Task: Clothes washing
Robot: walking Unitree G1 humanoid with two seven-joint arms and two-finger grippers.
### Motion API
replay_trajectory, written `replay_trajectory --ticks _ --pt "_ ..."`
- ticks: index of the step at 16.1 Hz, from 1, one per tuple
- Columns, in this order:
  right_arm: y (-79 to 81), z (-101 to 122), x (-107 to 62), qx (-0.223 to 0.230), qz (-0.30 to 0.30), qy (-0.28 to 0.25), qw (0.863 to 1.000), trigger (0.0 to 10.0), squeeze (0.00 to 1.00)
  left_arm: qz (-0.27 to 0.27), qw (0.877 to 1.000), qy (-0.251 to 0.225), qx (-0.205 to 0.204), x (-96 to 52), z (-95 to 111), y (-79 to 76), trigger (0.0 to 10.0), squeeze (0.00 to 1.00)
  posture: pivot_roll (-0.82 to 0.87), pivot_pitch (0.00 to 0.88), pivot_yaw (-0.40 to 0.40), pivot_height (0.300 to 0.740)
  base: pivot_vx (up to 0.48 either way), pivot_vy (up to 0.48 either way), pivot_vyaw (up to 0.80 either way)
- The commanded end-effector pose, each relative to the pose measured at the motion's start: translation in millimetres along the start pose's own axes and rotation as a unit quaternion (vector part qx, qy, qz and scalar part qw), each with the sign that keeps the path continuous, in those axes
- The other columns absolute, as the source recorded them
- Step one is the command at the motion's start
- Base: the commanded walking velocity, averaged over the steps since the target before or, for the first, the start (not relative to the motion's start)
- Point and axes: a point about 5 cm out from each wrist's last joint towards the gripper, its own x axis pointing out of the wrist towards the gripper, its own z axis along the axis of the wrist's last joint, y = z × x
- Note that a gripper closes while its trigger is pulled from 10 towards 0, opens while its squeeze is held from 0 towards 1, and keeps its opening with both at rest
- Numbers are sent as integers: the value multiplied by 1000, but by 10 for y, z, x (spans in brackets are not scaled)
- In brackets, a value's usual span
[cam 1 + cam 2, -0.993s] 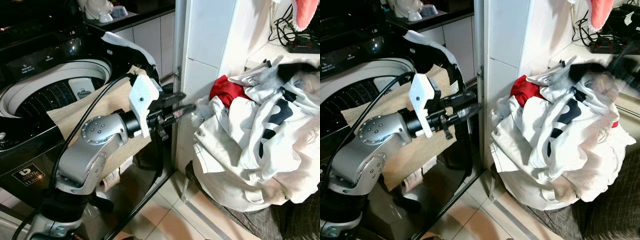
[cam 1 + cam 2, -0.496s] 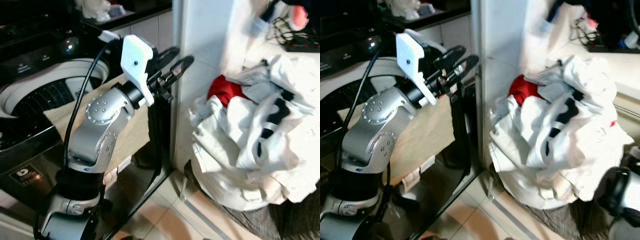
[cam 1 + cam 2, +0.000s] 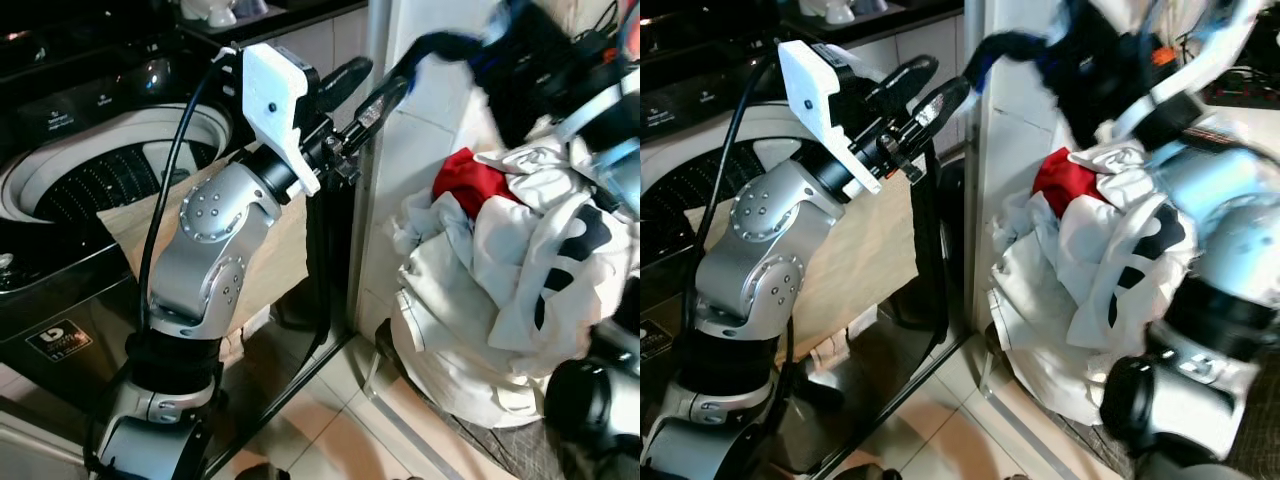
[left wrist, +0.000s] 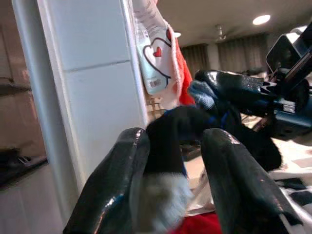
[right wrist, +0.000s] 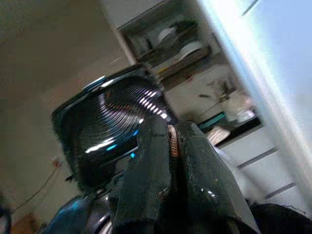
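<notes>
Your left gripper [image 3: 372, 85] is raised beside the white pillar [image 3: 425, 150], fingers open around one end of a dark garment [image 3: 1095, 55]. A second ago it was level, reaching at the laundry pile [image 3: 510, 290] with nothing lifted; it has since swung up, and your right gripper has drawn the garment clear. The garment now stretches from the left gripper across to your right gripper [image 5: 168, 146], which has risen above the pile, fingers closed together, apparently on the garment's far end.

The washer drum [image 3: 95, 185] lies open, below and behind the left gripper, a tan cloth [image 3: 225, 235] draped over its rim. Judgement: extraction done; carrying over to the drum remains.
</notes>
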Motion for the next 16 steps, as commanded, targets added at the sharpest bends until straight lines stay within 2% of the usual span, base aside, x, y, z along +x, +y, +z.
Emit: replay_trajectory --ticks 1,2,3,4,5,7,9,12,13,14,15,16 --pt "108 -28 10 -2 15 5 1000 0 0 -15 998 -11 57 33 87 -25 10000 1000 -43 0 32 740 0 0 0" --pt "141 -60 22 5 18 7 1000 0 0 -33 995 5 98 28 47 -54 10000 1000 -43 0 32 740 0 0 0" --pt "153 -74 28 8 20 8 1000 0 0 -44 993 13 110 22 20 -70 10000 796 -43 0 32 740 0 0 0" --pt "176 -106 35 10 21 11 1000 0 0 -55 992 23 111 13 -18 -92 10000 271 -49 0 41 740 0 0 0" --pt "215 -153 39 11 26 18 999 0 0 -60 992 32 110 9 -54 -104 10000 0 -49 0 41 740 0 0 0" --pt "277 -210 36 10 38 30 999 0 0 -51 991 41 120 13 -94 -82 10000 0 -50 0 43 740 0 0 0" --pt "326 -253 10 8 49 44 998 0 0 -14 988 56 144 28 -131 26 10000 0 -54 0 48 740 0 0 0" --pt "337 -270 -19 9 49 47 998 0 0 11 986 64 156 28 -132 106 10000 0 -54 0 48 740 0 0 0" --pt "338 -275 -39 9 47 48 998 0 0 35 983 70 164 24 -143 168 10000 0 -56 0 52 740 0 0 0" --pt "340 -276 -43 10 47 48 998 0 0 39 983 71 167 25 -145 178 6941 0 -56 0 52 740 0 0 0" --pt "338 -276 -57 8 45 49 998 0 0 49 981 76 172 23 -155 215 0 0 -56 0 52 740 0 0 0" --pt "333 -271 -71 8 43 50 998 0 0 59 979 82 175 12 -165 246 0 0 -56 0 52 740 0 0 0"
